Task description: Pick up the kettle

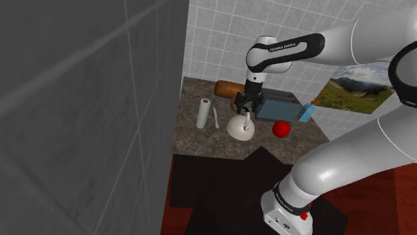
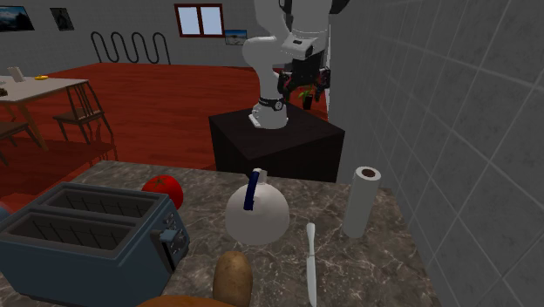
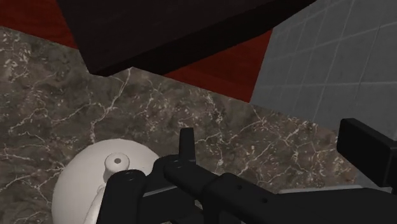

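Gripper (image 1: 244,107) is open wide. In the wrist view one finger (image 3: 186,145) stands far from the other, with only counter (image 3: 267,137) in the gap.

The kettle (image 1: 240,128) is a white dome with a blue handle (image 2: 251,192) on top, upright on the marble counter. In the shoulder view the gripper hangs right over the handle. In the second exterior view it hangs well above the kettle and clear of it. In the wrist view the kettle (image 3: 95,184) is outside the gap, beside one finger and not between the two.

Around the kettle:
- Knife (image 1: 216,119): flat on the counter at the shoulder view's left, apart from the kettle.
- Paper roll (image 1: 202,112): upright, just past the knife on the same side, near the grey tiled wall (image 1: 80,120).
- Tomato (image 1: 282,128): at the shoulder view's right, near the kettle but not touching.
- Toaster (image 1: 277,109): blue-grey, behind the tomato.
- Potato (image 2: 232,277): close to the kettle on the second exterior camera's side. Can't tell if they touch.
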Tool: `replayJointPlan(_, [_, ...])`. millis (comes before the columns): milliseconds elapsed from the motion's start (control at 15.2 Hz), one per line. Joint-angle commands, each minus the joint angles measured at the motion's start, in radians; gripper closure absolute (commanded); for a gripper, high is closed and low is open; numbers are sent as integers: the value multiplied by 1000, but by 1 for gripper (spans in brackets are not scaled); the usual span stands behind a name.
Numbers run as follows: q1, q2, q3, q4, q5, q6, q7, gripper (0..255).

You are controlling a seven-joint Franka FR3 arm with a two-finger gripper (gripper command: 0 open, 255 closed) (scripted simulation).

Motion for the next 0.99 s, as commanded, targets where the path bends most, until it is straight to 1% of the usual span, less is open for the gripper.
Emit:
replayJointPlan(0, [-16,60,-17,10,2,53,10,0])
replayJointPlan(462, [-77,283,-84,98,29,188,17,0])
replayJointPlan(924, [-146,504,-136,220,95,284,9,0])
